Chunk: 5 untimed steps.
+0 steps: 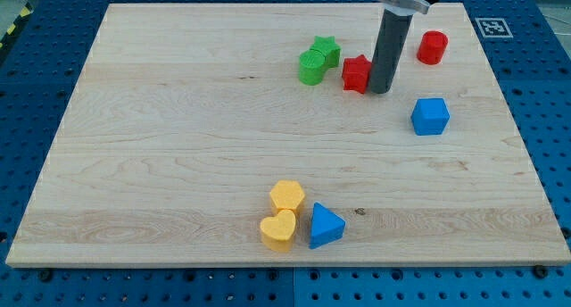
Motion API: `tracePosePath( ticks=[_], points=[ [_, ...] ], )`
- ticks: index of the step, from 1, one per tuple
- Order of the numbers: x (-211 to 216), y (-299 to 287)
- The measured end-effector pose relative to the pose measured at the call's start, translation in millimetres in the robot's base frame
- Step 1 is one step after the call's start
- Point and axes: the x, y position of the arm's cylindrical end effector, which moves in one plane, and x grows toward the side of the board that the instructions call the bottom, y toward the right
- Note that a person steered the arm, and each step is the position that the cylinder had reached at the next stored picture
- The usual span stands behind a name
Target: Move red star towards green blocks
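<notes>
No gripper, just rod; tip (pixel 380 91) touching red star (pixel 357 73) on right. Off-centre push may spin star past green blocks (pixel 318 61).

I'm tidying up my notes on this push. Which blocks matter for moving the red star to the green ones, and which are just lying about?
In the job:
- red star, just left of my tip
- green star
- green block, touching the green star

Lying about:
- red cylinder
- blue block
- yellow hexagon
- yellow heart
- blue triangle
</notes>
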Motion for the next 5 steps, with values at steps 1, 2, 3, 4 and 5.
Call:
tracePosePath(
  ticks=[1,2,3,4,5],
  points=[
    [0.0,-2.2],
    [0.0,-0.9],
    [-2.5,6.0],
    [-14.3,6.0],
    [-21.4,6.0]
  ],
)
